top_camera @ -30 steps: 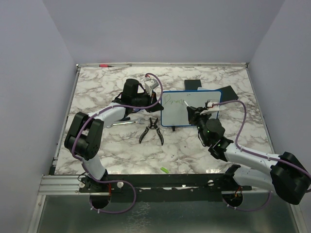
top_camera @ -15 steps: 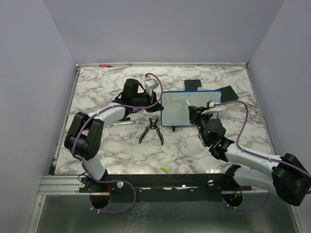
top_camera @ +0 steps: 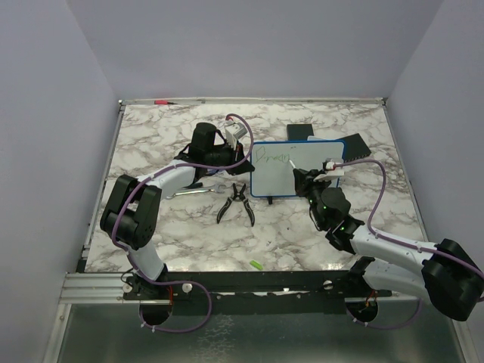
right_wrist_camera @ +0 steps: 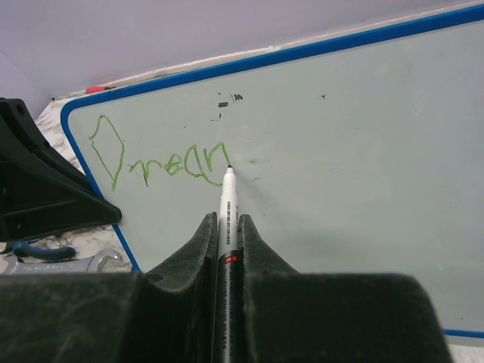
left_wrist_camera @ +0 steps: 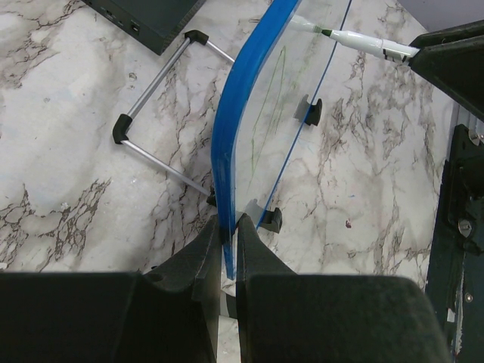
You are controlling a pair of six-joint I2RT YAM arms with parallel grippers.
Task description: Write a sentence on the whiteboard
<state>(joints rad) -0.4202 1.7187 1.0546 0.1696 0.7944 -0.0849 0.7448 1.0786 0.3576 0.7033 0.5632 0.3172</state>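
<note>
Midway: one green word is written, marker tip at its end.
Whiteboard (top_camera: pixel 276 181) stands propped at one o'clock from the pliers (top_camera: pixel 236 203); left gripper (left_wrist_camera: pixel 229 227) pinches its blue edge, right gripper (right_wrist_camera: pixel 225 227) is clamped on the marker (right_wrist_camera: pixel 227 198), whose tip seems to touch the sentence (right_wrist_camera: pixel 162 162) at its last letter. Pressing too hard could twist the board out of that thin pinch, skewing the next strokes.

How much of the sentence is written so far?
Done: one green word, roughly "Dream", top left on the whiteboard. In hand: right gripper holds marker at its last letter; left gripper clamps the board's edge. Left: remaining words; most of the board is bare.
</note>
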